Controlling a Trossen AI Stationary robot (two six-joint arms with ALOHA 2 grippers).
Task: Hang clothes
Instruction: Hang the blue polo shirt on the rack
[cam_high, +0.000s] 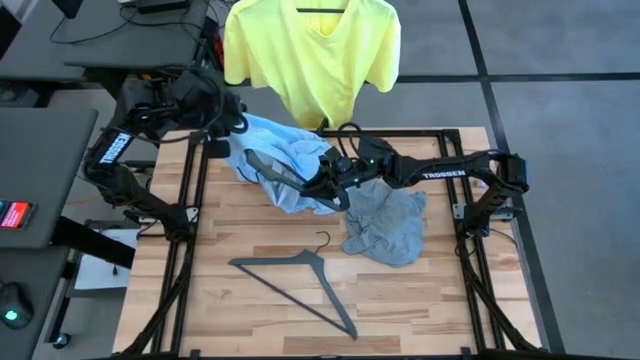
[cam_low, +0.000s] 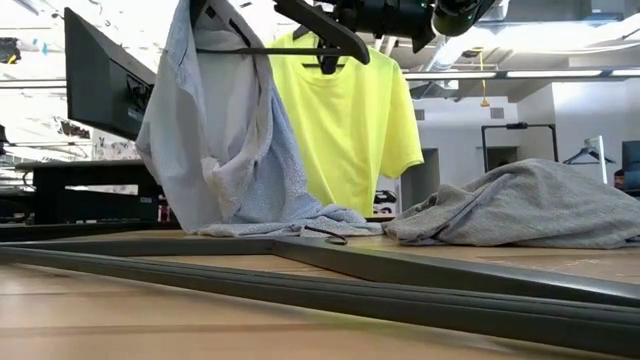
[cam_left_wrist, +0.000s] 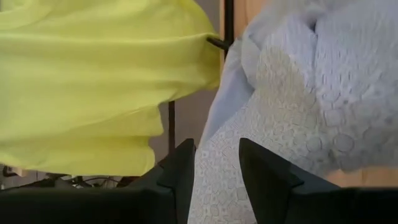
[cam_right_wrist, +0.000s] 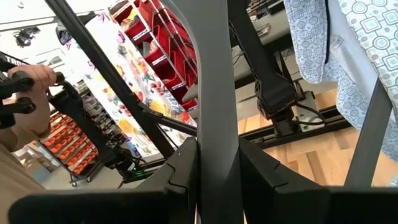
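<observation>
right gripper (cam_right_wrist: 217, 171) clamps a dark grey triangular hanger (cam_high: 285, 177) inside the pale blue patterned collared shirt (cam_high: 275, 150) — table's 11 o'clock; left gripper (cam_left_wrist: 216, 168) is at its fabric, fingers partly apart.

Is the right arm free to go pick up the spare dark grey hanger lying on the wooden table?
Probably not yet. The right gripper is shut on a dark grey hanger inside the pale blue patterned shirt. The path to the spare hanger looks clear otherwise.
</observation>
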